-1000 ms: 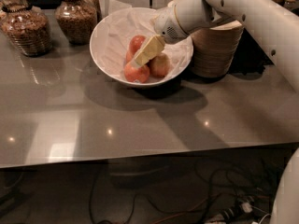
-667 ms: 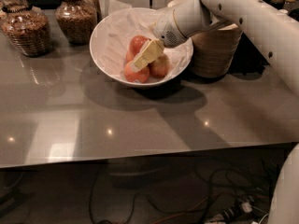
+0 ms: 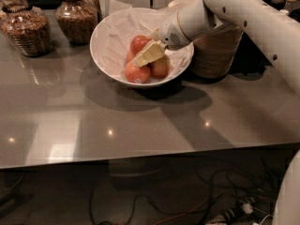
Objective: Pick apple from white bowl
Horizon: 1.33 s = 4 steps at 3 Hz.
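We are at the reach-and-grasp step. The arm (image 3: 253,18) comes in from the right, over the stack of beige disposable bowls (image 3: 216,55), and holds the gripper (image 3: 146,55) down inside the white bowl (image 3: 99,55), right among the fruit. We cannot tell whether the gripper is closed on anything or merely resting there, since its cream-coloured tip lies flat across the pile.

The apple (image 3: 139,42), the reddest of the lot, sits towards the back of the bowl on the crinkled paper lining (image 3: 117,29), and the gripper appears to touch its front edge. Two more orange-red apples lie at the front of the bowl, one at the left (image 3: 136,73) and one at the right (image 3: 161,67), crowded close against it. Nothing has been lifted clear of the bowl.

In our judgement, the next move calls for a firm hold on the red apple alone, then a straight lift clear of the rim. Because the neighbours press so close, they could be nudged or dragged along, and the paper could snag. Two glass jars (image 3: 77,15) stand well to the left on the grey table (image 3: 140,121), out of the way.
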{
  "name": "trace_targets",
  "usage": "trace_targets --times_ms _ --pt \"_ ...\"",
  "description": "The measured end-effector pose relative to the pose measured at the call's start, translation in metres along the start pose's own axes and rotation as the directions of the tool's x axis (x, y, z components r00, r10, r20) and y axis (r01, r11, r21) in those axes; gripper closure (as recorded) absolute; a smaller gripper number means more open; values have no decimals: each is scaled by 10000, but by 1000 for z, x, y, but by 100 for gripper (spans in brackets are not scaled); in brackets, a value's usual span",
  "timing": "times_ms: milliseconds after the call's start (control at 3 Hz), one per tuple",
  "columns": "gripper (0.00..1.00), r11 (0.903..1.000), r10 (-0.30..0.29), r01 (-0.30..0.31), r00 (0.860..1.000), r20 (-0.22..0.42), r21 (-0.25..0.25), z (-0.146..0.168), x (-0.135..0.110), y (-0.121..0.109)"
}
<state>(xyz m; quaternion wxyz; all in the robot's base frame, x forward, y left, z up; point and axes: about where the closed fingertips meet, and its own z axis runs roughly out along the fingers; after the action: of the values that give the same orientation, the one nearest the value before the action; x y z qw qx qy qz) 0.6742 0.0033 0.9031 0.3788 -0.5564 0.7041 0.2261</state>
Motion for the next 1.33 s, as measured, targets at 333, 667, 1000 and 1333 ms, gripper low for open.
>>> trace_targets --times_ms 333,667,1000,1333 --pt "70 9999 113 -113 9999 -29 99 -5 4 -3" --pt "93 9993 240 -240 9997 12 280 -17 8 -6" --pt "100 9993 237 -237 9997 14 282 -17 7 -5" --pt "100 9985 -168 156 9996 219 531 -47 8 7"
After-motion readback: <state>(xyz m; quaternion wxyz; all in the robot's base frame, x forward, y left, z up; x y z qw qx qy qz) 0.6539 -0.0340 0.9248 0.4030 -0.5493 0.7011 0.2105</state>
